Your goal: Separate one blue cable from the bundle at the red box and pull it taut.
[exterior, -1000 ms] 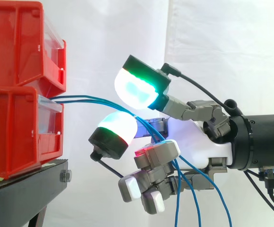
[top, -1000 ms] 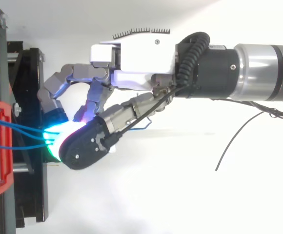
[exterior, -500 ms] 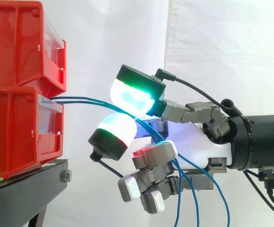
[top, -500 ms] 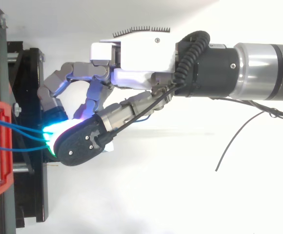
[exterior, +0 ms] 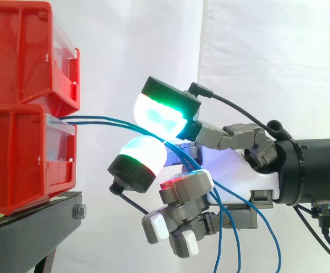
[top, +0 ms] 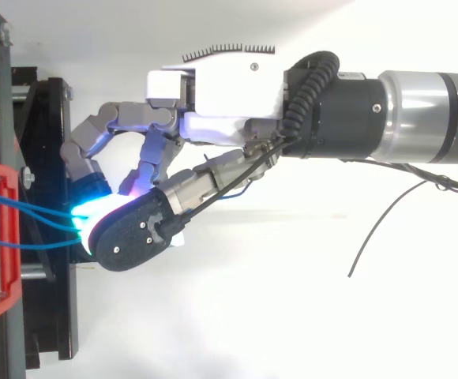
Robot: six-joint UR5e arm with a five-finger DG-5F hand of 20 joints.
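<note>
Upper pad dropped closer; hand now pinches thin blue cables near red box. Likely limp and slippery, so grip one strand there.

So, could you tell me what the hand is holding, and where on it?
The hand pinches the blue cables between two glowing pads, just out from the red box; whether one, two or all three are caught cannot be told.

Your thin blue cables, fanned out of the lower red box's front, slack, loose ends dangling right.
</note>
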